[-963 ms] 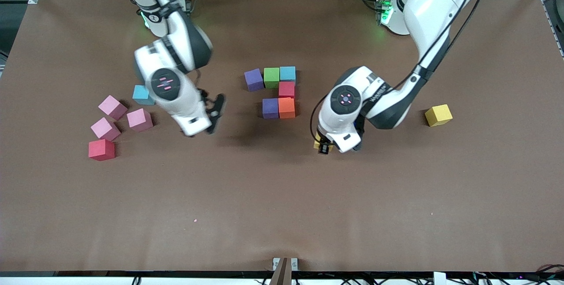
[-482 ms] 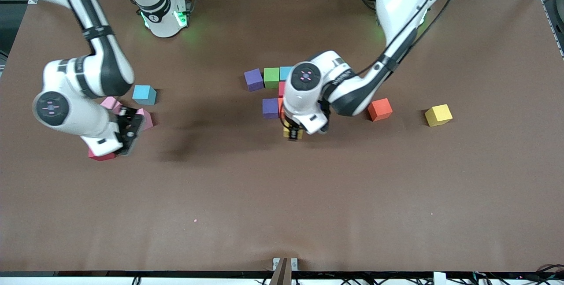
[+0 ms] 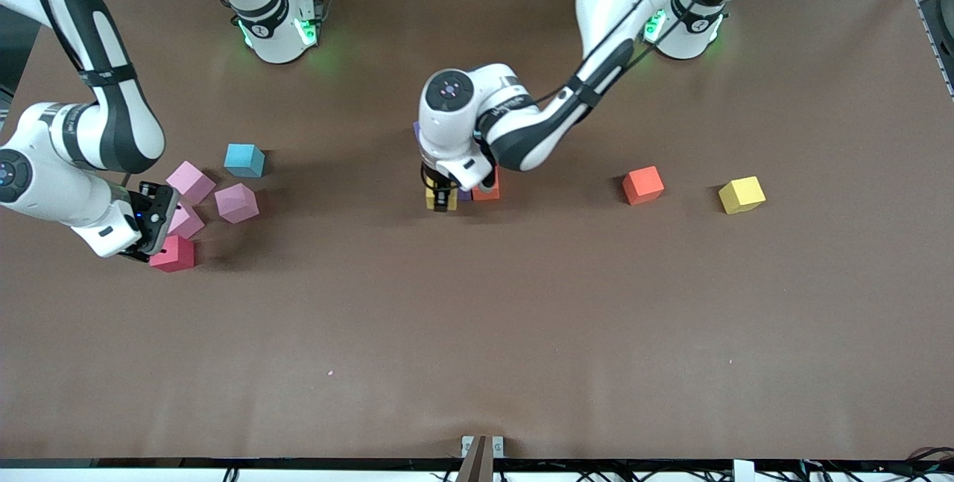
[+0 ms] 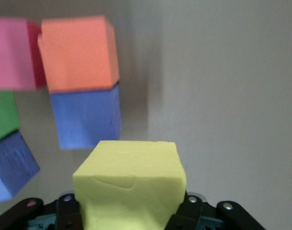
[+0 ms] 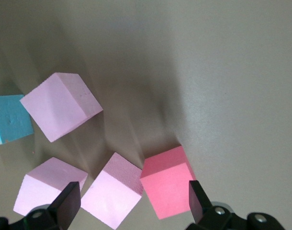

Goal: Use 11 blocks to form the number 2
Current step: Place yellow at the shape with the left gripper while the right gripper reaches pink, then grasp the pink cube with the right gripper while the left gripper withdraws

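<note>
A: Left arm's pose?
B: Reaches from its base across to mid-surface point(image 3: 522, 318), wrist bent straight down. The left gripper point(image 3: 441, 199) has its jaws closed on a yellow block point(image 4: 131, 184), above the surface near the purple block point(image 4: 86, 117) of the cluster.

A: The cluster?
B: In the left wrist view: orange block point(image 4: 79, 52) against that purple one, a red-pink block point(image 4: 14, 52), a green block point(image 4: 3, 115) and a second purple block point(image 4: 9, 165) alongside. The arm hides most of it from the front.

A: Right arm?
B: Elbow high, forearm angled down at its own end. The right gripper point(image 3: 153, 225) has jaws wide apart, holding nothing, over the red block point(image 3: 173, 253).

A: Loose pieces?
B: Three pink blocks point(image 3: 190, 182) and a light blue block point(image 3: 244, 160) near the red one. Another orange block point(image 3: 642, 185) and another yellow block point(image 3: 741, 194) lie toward the left arm's end.
</note>
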You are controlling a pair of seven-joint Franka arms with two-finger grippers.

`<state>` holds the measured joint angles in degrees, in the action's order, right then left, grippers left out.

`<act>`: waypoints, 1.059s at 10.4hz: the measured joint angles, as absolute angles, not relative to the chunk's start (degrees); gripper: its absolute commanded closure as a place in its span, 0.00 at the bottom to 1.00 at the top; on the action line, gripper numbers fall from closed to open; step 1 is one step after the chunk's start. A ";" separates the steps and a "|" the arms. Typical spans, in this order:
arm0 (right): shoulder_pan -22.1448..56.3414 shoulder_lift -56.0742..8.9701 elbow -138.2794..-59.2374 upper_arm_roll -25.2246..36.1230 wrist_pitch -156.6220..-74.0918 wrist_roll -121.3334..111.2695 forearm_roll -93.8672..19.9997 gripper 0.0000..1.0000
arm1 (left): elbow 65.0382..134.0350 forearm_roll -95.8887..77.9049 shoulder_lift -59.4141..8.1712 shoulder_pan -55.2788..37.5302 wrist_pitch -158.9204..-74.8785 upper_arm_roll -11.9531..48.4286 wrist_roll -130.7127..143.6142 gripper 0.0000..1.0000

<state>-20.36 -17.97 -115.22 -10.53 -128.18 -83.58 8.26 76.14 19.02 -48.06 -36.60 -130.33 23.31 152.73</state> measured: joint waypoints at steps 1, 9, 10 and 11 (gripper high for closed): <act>-20.71 -18.02 -115.21 -10.54 -128.63 -83.18 8.21 0.00 | 75.00 19.02 -49.12 -38.43 -131.04 22.64 153.96 0.47; -26.32 -20.86 -113.89 -10.57 -136.23 -37.64 7.19 0.00 | 73.69 17.77 -52.53 -43.69 -132.46 20.38 155.45 0.47; -26.66 -22.61 -113.89 -10.56 -137.09 -34.23 7.16 0.00 | 73.76 17.45 -52.81 -44.41 -132.44 20.37 155.45 0.47; -26.68 -24.22 -113.88 -10.60 -138.05 -30.89 7.10 0.00 | 73.98 17.25 -53.09 -44.99 -132.42 20.30 155.45 0.47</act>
